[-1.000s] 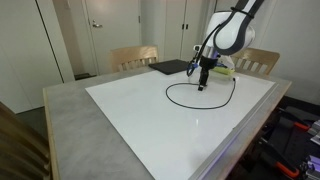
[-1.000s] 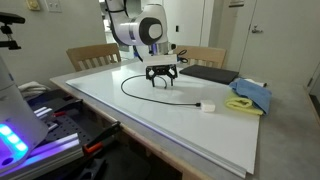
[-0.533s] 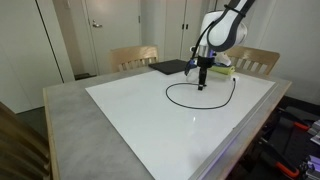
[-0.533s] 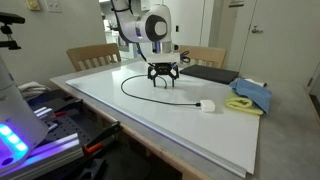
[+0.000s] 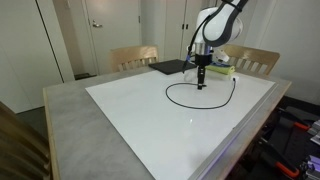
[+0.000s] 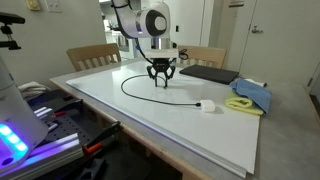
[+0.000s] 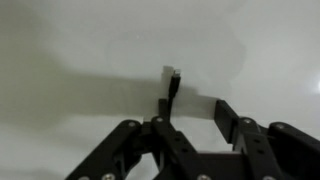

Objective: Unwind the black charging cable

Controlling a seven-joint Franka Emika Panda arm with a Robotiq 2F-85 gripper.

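The black charging cable (image 5: 184, 101) lies in a loose loop on the white tabletop; it also shows in an exterior view (image 6: 135, 93). One end runs to a small white plug block (image 6: 208, 106). My gripper (image 5: 201, 85) points straight down at the far side of the loop, fingertips at the table (image 6: 160, 83). In the wrist view my gripper (image 7: 194, 103) has its jaws apart. The cable's small plug end (image 7: 172, 78) lies just beside the left finger (image 7: 164, 106), not pinched.
A flat black pad (image 5: 170, 67) lies behind the loop, also in an exterior view (image 6: 208, 73). A blue and yellow cloth (image 6: 250, 96) sits near the table edge. Wooden chairs (image 5: 133, 57) stand behind the table.
My fingers have drawn somewhat closer together over the cable's far side. The wrist has shifted slightly. The cable has not visibly moved.
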